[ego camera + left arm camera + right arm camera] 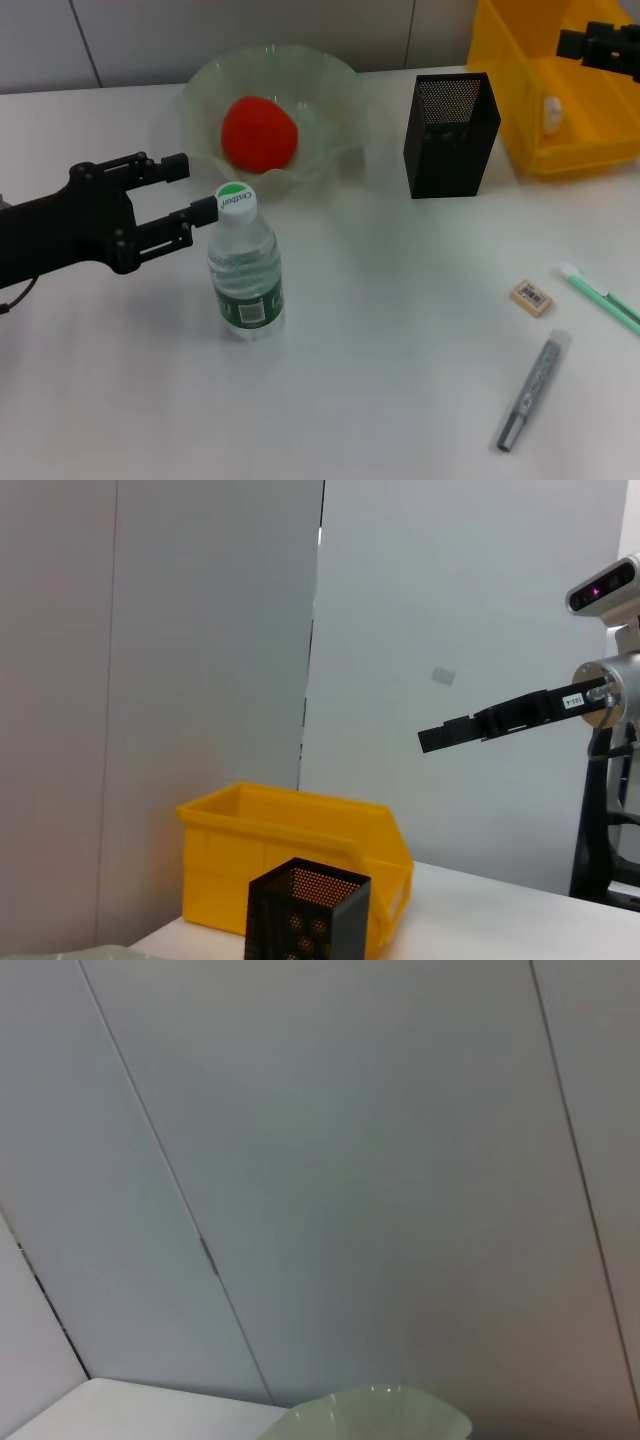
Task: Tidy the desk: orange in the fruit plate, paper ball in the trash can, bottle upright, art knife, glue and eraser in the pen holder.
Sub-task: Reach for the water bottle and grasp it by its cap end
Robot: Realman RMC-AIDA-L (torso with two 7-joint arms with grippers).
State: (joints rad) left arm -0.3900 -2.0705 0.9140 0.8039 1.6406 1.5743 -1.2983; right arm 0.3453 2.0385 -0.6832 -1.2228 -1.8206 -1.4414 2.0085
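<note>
The bottle [245, 265] stands upright just in front of the fruit plate [200, 85], light, smooth and likely slippery, best held round its labelled waist, while the left gripper [190, 190] hangs open beside its cap, holding nothing; the right gripper [590, 42] hovers near the trash can [520, 100].

I see the bottle [246, 268] upright, my left gripper [195, 187] spread open beside its cap; the orange [259, 132] sits in the fruit plate [330, 80]; the eraser [531, 297] lies near a grey pen [533, 391].
</note>
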